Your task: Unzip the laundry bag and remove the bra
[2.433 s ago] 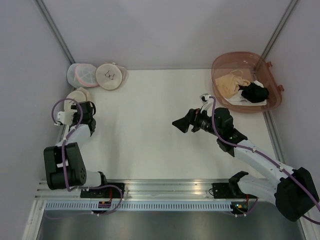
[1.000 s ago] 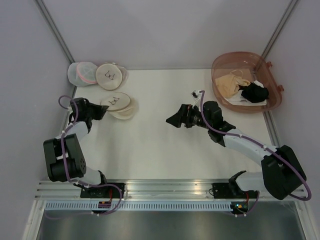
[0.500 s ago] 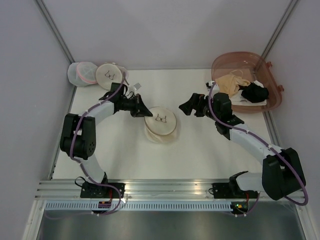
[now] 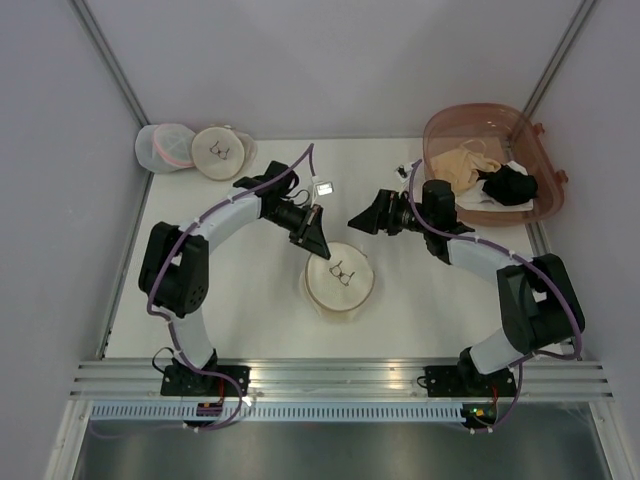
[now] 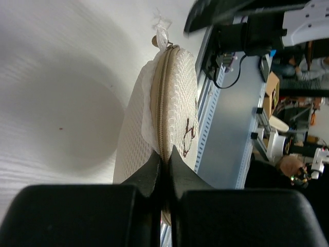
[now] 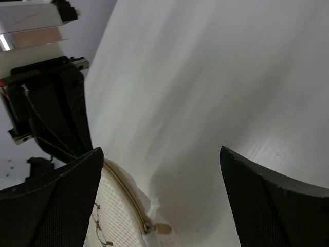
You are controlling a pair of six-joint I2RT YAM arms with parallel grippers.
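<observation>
Bag moved: I dragged laundry bag (image 4: 341, 277) from upper-left corner to mid-frame tabletop (image 4: 250, 300). Left fingers (image 4: 316, 238) stayed pinched on its zippered rim. Right fingers (image 4: 366, 216) spread wide, near zipper pull (image 6: 158, 228), not touching. Bag looked zipped; bra unseen, presumably inside. Unzipping came within both arms' reach.

pink tub (image 4: 470, 122): beige garment (image 4: 462, 165), black garment (image 4: 507, 185) | pink-trimmed mesh bag (image 4: 165, 147) far-left corner
</observation>
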